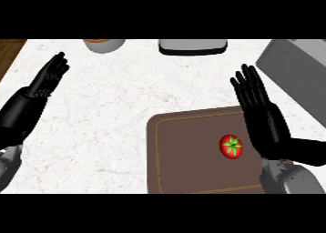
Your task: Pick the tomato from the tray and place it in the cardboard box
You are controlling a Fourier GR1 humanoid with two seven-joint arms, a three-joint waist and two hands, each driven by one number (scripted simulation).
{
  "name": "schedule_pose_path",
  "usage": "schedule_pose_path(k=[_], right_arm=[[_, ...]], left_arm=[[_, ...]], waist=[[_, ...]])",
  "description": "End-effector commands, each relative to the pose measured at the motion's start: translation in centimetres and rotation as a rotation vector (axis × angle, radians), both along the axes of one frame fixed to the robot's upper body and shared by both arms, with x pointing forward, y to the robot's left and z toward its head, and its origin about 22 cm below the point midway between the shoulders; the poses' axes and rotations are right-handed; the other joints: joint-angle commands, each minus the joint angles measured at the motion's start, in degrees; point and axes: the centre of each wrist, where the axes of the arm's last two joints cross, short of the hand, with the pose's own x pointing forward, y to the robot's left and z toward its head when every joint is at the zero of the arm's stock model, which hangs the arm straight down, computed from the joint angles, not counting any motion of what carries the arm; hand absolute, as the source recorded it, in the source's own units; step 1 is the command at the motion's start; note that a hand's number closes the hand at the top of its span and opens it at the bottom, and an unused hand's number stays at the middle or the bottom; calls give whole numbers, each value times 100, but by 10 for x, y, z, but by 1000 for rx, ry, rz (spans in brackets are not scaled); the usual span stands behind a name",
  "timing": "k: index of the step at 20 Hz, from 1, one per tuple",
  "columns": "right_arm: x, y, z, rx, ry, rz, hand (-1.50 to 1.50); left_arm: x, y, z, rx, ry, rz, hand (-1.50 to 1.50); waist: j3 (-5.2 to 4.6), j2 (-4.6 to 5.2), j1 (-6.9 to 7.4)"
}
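Observation:
A red tomato [231, 146] with a green star-shaped top lies on the brown tray [185, 154] at the lower middle of the counter. My right hand [263, 116] stands just right of the tomato, fingers straight and pointing away, thumb on the left side; it is open and holds nothing. At the left edge my left hand [48, 77] rests open with its fingers up, far from the tray. No cardboard box shows plainly; a grey slab [303, 75] at the upper right is the nearest large thing.
A white bowl-like vessel with an orange inside [104, 44] sits at the top edge. A dark-rimmed grey item [192, 46] lies beside it. Brown wood [4, 54] shows past the counter's left edge. White marble counter [119, 104] spreads between the hands.

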Motion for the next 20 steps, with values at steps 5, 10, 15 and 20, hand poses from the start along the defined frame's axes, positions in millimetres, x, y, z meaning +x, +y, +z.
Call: schedule_pose_path(k=[5, 10, 15, 20], right_arm=[[-44, -122, -33, -40, 152, -718, 150], [-105, -179, -84, -393, 385, -1018, -150], [-146, -171, -56, -573, 224, -904, -150], [-153, -171, -12, -840, 390, -697, -150]], left_arm=[[-19, 24, -44, -248, 214, 365, 0], [-25, 14, -59, -400, 363, 415, 0], [-23, -8, -51, -413, 376, 396, 0], [-22, -28, -52, -416, 373, 379, 0]], waist=[[-99, 49, -326], [-104, 102, -215], [-105, 104, -27], [-136, 131, -12]])
